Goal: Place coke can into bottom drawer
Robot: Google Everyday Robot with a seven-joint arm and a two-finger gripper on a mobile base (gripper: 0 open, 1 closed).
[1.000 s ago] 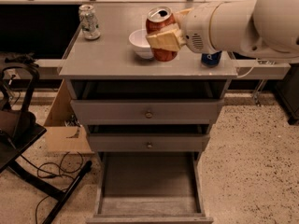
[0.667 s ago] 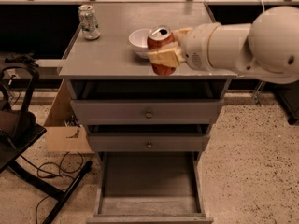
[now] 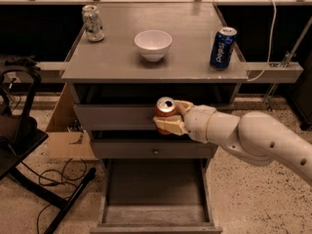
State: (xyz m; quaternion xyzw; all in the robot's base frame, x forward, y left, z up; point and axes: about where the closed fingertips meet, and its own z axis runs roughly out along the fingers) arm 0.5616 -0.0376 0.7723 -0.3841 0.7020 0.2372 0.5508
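Coke can [image 3: 165, 107], partly hidden by the clasping claw [image 3: 171, 118], hangs above bottom drawer [image 3: 155, 213].

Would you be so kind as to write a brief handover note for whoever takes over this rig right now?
The pincer is shut on the coke can, held roughly upright in front of the upper drawer fronts.
The bottom drawer is pulled open, nothing in it, below the can.
Done: can grasped, drawer open.
Left: lower the can into the bottom drawer, release, withdraw.
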